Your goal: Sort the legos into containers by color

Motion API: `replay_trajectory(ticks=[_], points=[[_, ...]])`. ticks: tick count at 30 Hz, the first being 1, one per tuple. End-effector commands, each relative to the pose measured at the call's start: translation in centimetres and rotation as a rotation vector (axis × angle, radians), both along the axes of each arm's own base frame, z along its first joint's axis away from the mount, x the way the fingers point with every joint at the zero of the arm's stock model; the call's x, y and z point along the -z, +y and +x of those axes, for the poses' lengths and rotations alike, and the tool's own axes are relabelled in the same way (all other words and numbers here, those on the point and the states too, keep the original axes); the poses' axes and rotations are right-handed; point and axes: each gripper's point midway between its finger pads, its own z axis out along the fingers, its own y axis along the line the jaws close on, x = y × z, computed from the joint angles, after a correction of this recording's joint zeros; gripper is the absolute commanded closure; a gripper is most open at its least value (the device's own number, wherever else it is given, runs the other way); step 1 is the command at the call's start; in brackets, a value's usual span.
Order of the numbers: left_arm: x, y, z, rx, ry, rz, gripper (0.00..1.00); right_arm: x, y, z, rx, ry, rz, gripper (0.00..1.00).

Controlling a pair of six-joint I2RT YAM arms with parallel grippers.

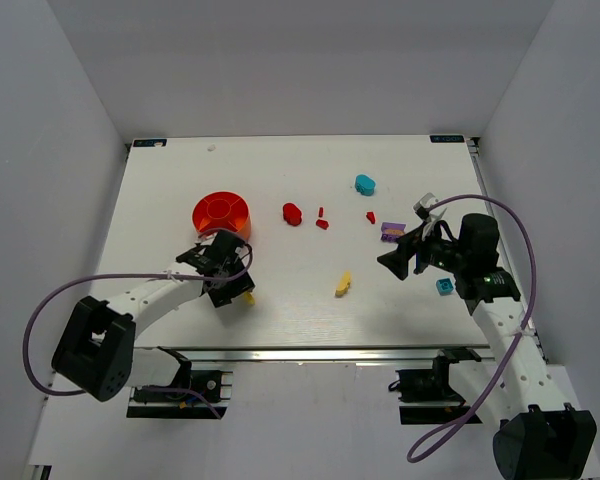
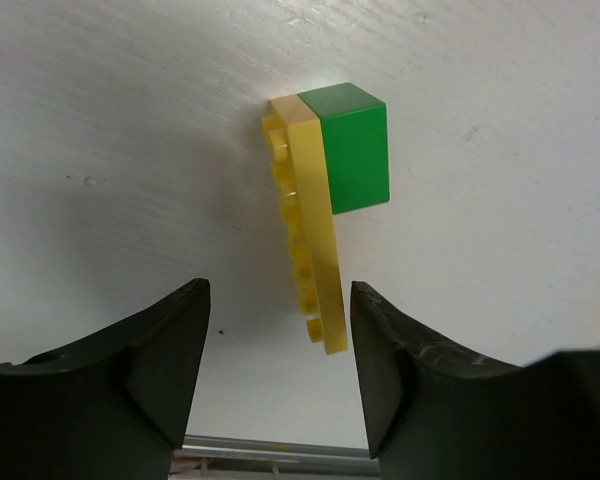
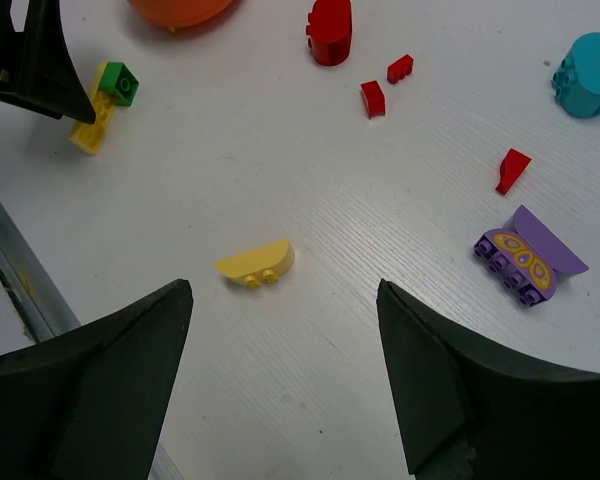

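Approach step: left hand (image 2: 278, 300), fingers apart and empty, hovers over a yellow plate (image 2: 315, 260) joined to a green brick (image 2: 355, 150), lying on the worktop (image 1: 300, 290) near the orange bowl (image 1: 200, 216). Next move probably calls for descending and closing across the plate. Right hand (image 3: 282, 292) spread, empty.

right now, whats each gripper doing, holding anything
left gripper: open, nothing gripped, yellow-green lego at its tips
right gripper: open, empty
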Motion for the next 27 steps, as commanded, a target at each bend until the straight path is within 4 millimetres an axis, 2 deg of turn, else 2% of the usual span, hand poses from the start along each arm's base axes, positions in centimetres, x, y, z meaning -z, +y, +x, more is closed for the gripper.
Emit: replay_trajectory(ticks=[1,10,13,14,17,18,20,21,23,24,25,26,27], points=[[-0.8,-0.3,1.9,-0.027,-0.060,0.020,0.33,-1.6,-0.1,0.5,0.011,-0.058,0.005,0.20],[0.6,-1.1,2.2,0.003,-0.026,0.061,0.39,-1.6,0.0,0.4,0.007,-0.061,0.006,0.20],[0.5,-1.3,2.1,0.010,-0.033,0.057,0.49,-1.5,0.1,0.3,-0.003,-0.054,0.011,0.21],[0.5,-1.2,2.0,0.010,-0.033,0.057,0.58,-1.5,0.1,0.3,-0.004,-0.053,0.012,0.21],[0.0,-1.1,1.8,0.013,-0.052,0.048,0.68,-1.3,0.2,0.1,-0.016,-0.052,0.009,0.24],[-0.1,-1.1,1.6,0.016,-0.053,0.045,0.76,-1.4,0.2,0.1,-0.016,-0.056,0.009,0.24],[-1.2,-1.4,1.8,0.027,-0.090,0.015,0.80,-1.5,0.2,-0.1,-0.024,-0.072,0.007,0.26],[-1.6,-1.6,1.7,0.037,-0.098,-0.004,0.87,-1.6,0.3,-0.3,-0.036,-0.074,0.011,0.27],[-3.9,-2.4,1.8,0.093,-0.174,-0.052,0.93,-1.6,1.2,-1.1,-0.103,-0.077,0.029,0.35],[-5.0,-3.4,1.8,0.143,-0.210,-0.108,0.96,-1.6,1.7,-1.7,-0.146,-0.066,0.045,0.40],[-5.7,-3.9,1.7,0.186,-0.243,-0.141,0.99,-1.8,2.5,-2.8,-0.216,-0.030,0.083,0.51],[-7.5,-4.7,1.5,0.285,-0.326,-0.180,0.99,-2.1,3.0,-3.0,-0.257,0.000,0.105,0.54],[-9.3,-7.5,0.7,0.421,-0.381,-0.318,0.99,-2.3,3.8,-3.7,-0.301,0.047,0.136,0.55]])
